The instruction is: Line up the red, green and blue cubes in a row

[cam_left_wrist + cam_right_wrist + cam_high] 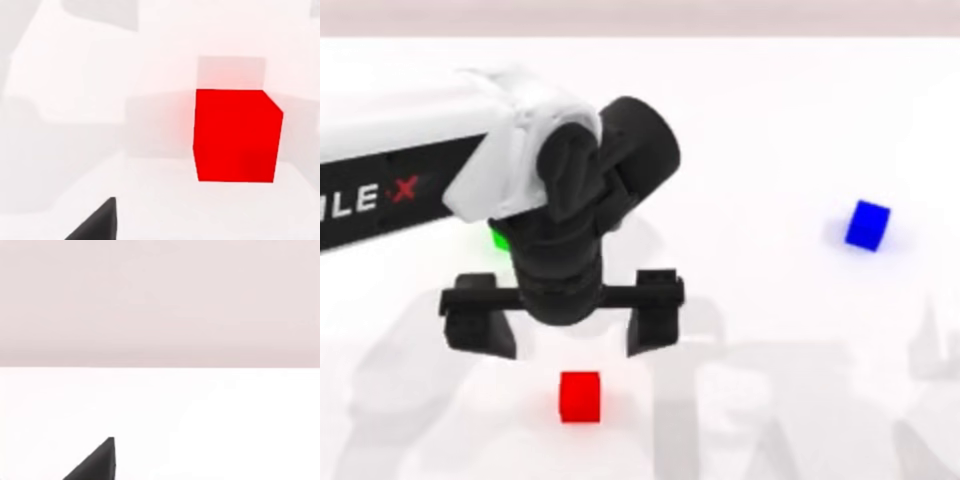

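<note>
The left gripper (563,330) hung over the white surface (770,130) with its jaws spread wide and empty. The plain bright red cube (580,396) sat just in front of it. The green cube (500,238) peeked from under the arm, and the blue cube (867,224) sat far right.

The white table (770,130) carries three cubes: red cube (580,396) just ahead of my left gripper (565,325), green cube (500,238) behind it (mostly hidden), blue cube (868,224) well off to its right.
</note>
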`<state>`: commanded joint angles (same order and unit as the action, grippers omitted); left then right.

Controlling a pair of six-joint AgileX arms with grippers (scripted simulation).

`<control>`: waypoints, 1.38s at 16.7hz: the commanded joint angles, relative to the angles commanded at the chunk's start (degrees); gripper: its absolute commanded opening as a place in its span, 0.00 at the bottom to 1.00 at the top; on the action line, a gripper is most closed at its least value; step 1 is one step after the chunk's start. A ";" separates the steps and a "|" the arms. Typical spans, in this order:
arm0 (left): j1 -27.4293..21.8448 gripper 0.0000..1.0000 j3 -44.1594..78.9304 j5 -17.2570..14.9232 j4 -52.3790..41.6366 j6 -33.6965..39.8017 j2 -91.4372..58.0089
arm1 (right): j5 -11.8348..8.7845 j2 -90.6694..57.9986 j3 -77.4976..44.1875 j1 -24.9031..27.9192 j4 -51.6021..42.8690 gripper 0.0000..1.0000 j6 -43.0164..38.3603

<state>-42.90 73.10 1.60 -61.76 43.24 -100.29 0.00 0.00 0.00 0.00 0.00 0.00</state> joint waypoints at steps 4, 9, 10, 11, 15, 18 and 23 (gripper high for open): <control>4.10 1.00 7.83 -0.27 -2.26 -8.44 -6.11 | 0.00 0.00 0.00 0.00 0.00 1.00 0.00; 13.42 1.00 22.79 -1.09 -6.70 -28.35 -18.09 | 0.00 0.00 0.00 0.00 0.00 1.00 0.00; 15.43 1.00 25.78 -1.26 -7.55 -32.66 -20.45 | 0.00 0.00 0.00 0.00 0.00 1.00 0.00; 17.38 1.00 28.63 -1.40 -8.31 -36.72 -22.64 | 0.00 0.00 0.00 0.00 0.00 1.00 0.00; 23.45 1.00 37.37 -1.75 -10.15 -47.54 -28.72 | 0.00 0.00 0.00 0.00 0.00 1.00 0.00; 24.68 1.00 39.11 -1.81 -10.38 -49.33 -29.78 | 0.00 0.00 0.00 0.00 0.00 1.00 0.00; 24.53 1.00 38.08 -1.79 -9.35 -49.22 -29.82 | 0.00 0.00 0.00 0.00 0.00 1.00 0.00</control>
<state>-18.37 111.18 -0.19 -71.11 -5.98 -130.11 0.00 0.00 0.00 0.00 0.00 0.00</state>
